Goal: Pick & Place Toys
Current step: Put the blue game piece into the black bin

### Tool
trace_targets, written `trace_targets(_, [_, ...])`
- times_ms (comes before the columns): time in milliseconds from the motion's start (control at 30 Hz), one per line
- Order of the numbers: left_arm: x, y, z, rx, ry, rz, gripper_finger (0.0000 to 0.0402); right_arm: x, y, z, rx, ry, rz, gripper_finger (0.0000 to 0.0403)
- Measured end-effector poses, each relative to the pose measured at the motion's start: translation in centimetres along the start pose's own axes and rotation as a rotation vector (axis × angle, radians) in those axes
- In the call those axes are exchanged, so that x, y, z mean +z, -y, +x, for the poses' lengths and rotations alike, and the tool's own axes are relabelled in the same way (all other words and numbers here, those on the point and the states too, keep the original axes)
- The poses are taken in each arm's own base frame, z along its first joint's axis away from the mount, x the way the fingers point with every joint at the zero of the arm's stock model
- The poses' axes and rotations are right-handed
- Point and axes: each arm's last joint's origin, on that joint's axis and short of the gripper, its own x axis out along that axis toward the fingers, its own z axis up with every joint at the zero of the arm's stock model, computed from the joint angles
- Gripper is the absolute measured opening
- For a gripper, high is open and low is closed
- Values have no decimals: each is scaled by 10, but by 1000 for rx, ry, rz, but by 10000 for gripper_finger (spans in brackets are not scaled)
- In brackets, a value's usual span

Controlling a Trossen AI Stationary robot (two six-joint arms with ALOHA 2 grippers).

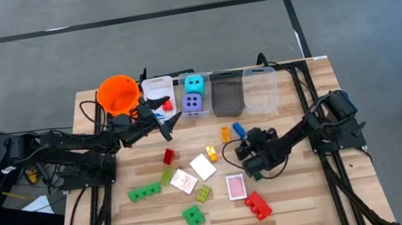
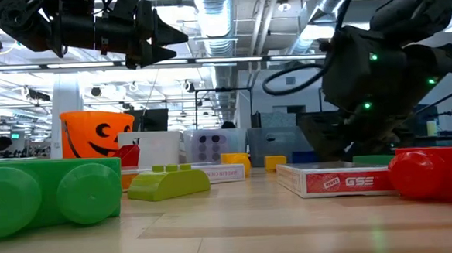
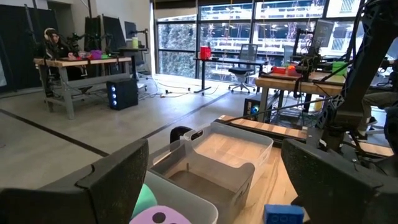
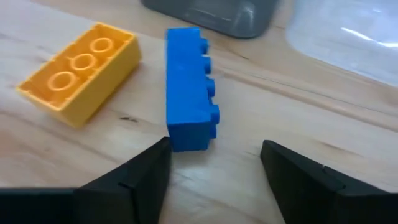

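1. Back row of the table (image 1: 293, 194): orange pumpkin-face bucket (image 1: 118, 93), then four bins (image 1: 259, 89) side by side. Bucket contents not visible.
2. First bin (image 1: 157, 95) holds a red piece (image 1: 167, 105), type unclear. Second bin holds the cyan die (image 1: 194, 84) and the purple die (image 1: 193, 103). Third and fourth bins look empty in the left wrist view.
3. Left gripper (image 1: 164, 121) hangs above the table in front of the first bin, fingers spread wide, holding nothing.
4. Right gripper (image 4: 214, 168) is low over the table, fingers (image 4: 134, 177) apart. Blue brick (image 4: 188, 87) lies on its side just ahead of them, one end near one fingertip, not gripped. Yellow brick (image 4: 81, 68) sits beside it, hollow side up.
5. Loose on the wood: green bricks (image 1: 143, 192), red brick (image 1: 258, 205), small red brick (image 1: 168, 156), pink-backed cards (image 1: 235, 186).
6. Low view: the blue brick shows by the right arm; the front green and red bricks are cut off at the frame edges.
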Motion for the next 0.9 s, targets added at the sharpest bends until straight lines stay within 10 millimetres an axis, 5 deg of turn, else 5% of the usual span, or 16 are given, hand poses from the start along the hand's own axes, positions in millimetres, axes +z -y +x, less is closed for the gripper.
trace_targets(400, [0, 0, 0, 0, -1, 0, 358, -8, -6, -9, 65, 131, -180, 177])
trace_targets(900, [-2, 0, 0, 0, -24, 8, 358, 7, -15, 5, 71, 137, -152, 154])
